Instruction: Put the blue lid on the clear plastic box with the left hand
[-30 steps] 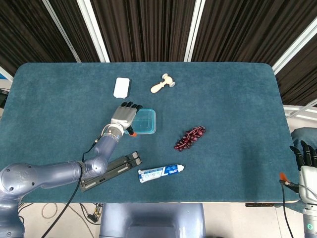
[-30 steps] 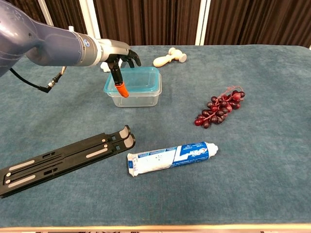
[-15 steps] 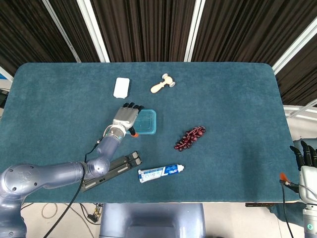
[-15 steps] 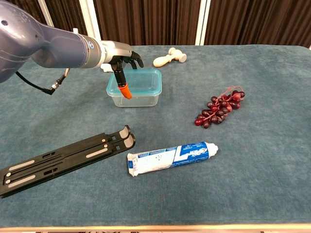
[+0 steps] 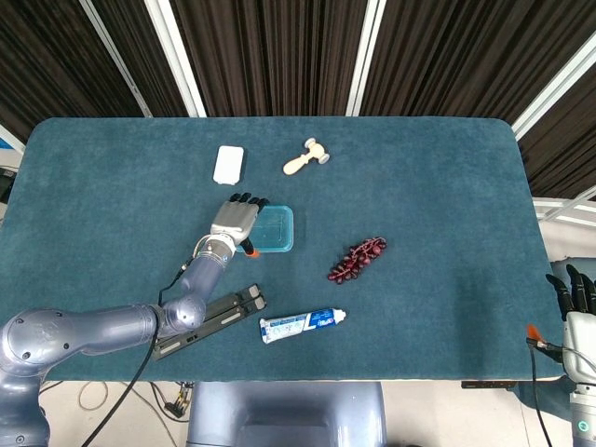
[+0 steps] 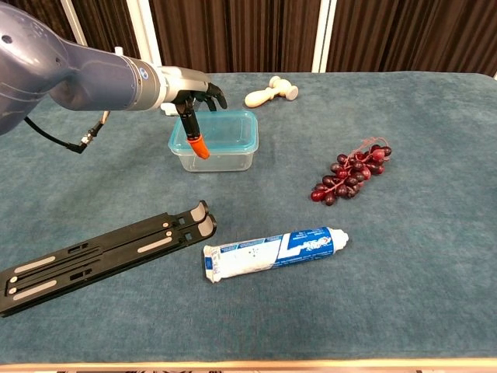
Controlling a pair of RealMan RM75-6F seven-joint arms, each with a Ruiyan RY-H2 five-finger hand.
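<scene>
Lid on box, left hand at its left edge

The blue lid lies flat atop the clear box, mid-tabletop; the left hand touches its left rim, fingers spread, gripping the lid, lid lying rightward; right hand hangs idle off the near-right corner.

left arm: in my chest view it runs off the top-left edge, so I see no shoulder.
right hand: only in my head view, cut by the right edge; I cannot tell how its fingers lie.
blue lid: the left hand covers its left rim, so I cannot tell just where they touch.
black stand: its left end leaves my chest view.
</scene>
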